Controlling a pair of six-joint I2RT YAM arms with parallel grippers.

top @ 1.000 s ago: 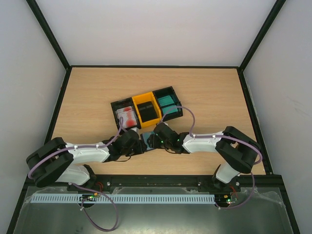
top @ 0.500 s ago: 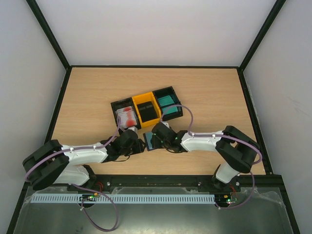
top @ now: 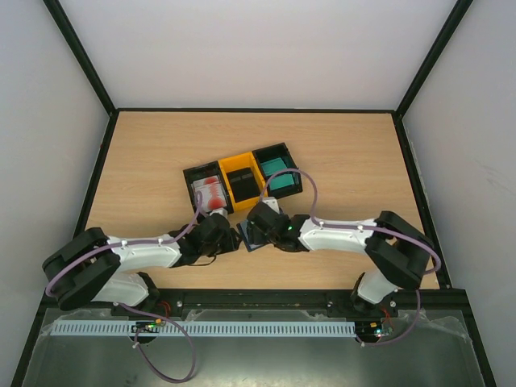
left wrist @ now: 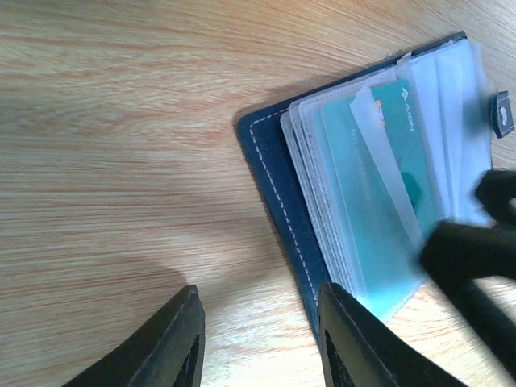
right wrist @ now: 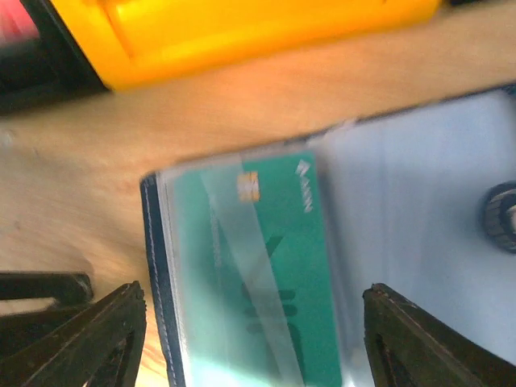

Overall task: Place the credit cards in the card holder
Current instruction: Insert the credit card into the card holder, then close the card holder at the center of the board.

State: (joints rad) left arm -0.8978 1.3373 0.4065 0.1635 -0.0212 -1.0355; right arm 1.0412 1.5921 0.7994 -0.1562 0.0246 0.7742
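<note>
The card holder (left wrist: 278,201) lies open on the table, navy outside with clear sleeves. A teal card (left wrist: 379,193) sits inside the top sleeve; it also shows in the right wrist view (right wrist: 266,266). My left gripper (left wrist: 258,343) is open and empty at the holder's near left corner, its right finger (left wrist: 355,339) over the navy edge. My right gripper (right wrist: 250,347) is open and empty, its jaws spread wide either side of the sleeved card. In the top view both grippers, left (top: 231,240) and right (top: 256,228), meet over the holder (top: 244,240).
Three joined bins stand just behind the holder: a black one with red-blotched white cards (top: 211,190), a yellow one (top: 235,171) with black cards (top: 246,185), a black one with teal cards (top: 278,171). The yellow bin (right wrist: 242,32) is close above my right gripper.
My right gripper has moved slightly up and toward the bins, now covering the holder from above. The left gripper has stayed about where it was.
</note>
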